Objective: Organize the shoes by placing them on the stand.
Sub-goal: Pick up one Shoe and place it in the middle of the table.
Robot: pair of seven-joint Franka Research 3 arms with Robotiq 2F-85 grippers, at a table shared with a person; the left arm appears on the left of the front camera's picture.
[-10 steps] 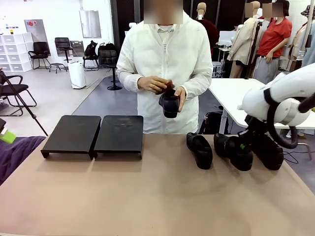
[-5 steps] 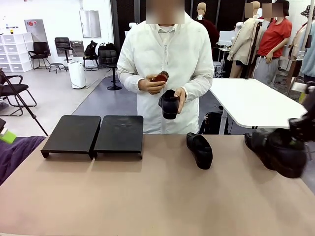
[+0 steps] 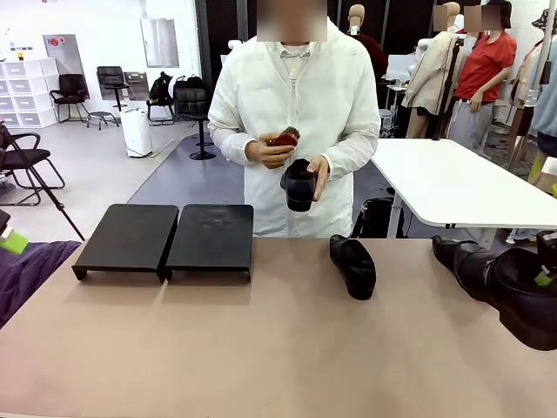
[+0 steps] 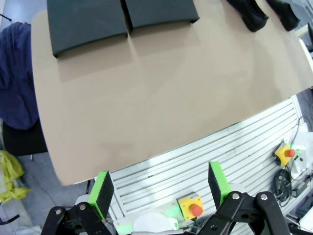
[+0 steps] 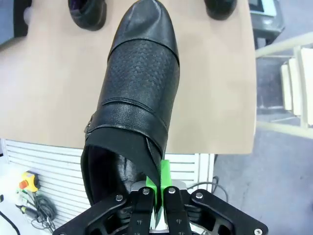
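Observation:
My right gripper [image 5: 159, 188] is shut on the heel rim of a black shoe [image 5: 139, 83]. It holds that shoe [image 3: 496, 279] above the table's right side, toe pointing away from the wrist. Another shoe [image 3: 353, 266] lies on the table right of centre. The right wrist view has two shoes [image 5: 88, 12] [image 5: 220, 7] lying beyond the held one. The person holds one more shoe [image 3: 300, 185] at waist height. At the far left sits the black two-part stand [image 3: 165, 237], its top bare. My left gripper [image 4: 160, 188] hangs open, high over the table's near edge.
The person stands at the far edge with a small brown object [image 3: 283, 138] in the other hand. A purple cloth [image 3: 26, 270] hangs at the table's left side. A white table [image 3: 452, 183] stands behind on the right.
My right gripper has carried its shoe right and nearer to the camera, away from the other shoes. The arm has drawn almost out of the front view. The person raised the brown object slightly.

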